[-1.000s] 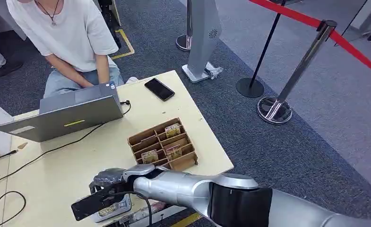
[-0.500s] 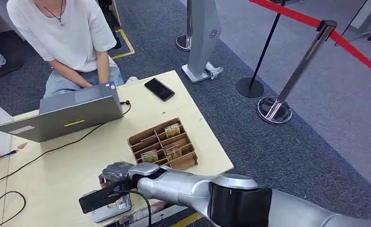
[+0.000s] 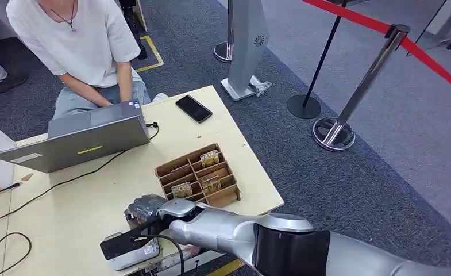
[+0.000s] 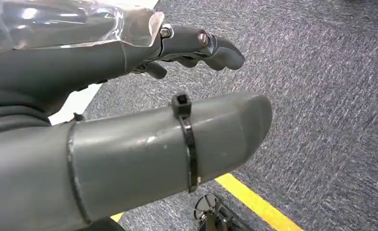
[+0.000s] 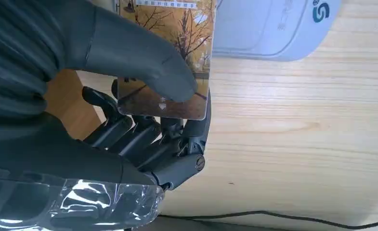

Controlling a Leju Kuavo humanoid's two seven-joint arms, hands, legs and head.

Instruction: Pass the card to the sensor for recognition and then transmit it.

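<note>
A robot's right hand (image 3: 145, 210) pinches a picture card (image 5: 170, 53) between thumb and fingers, holding it over a pale grey card reader (image 3: 132, 257) at the near edge of a light wooden table (image 3: 73, 207). Its left hand (image 4: 129, 125) hangs above grey carpet, fingers apart and holding nothing. A cardboard divider box (image 3: 198, 175) with more cards sits near the table's right edge. At the far edge, a person (image 3: 82, 52) sits behind a laptop (image 3: 76, 141); a black phone (image 3: 193, 108) lies at the far right corner.
</note>
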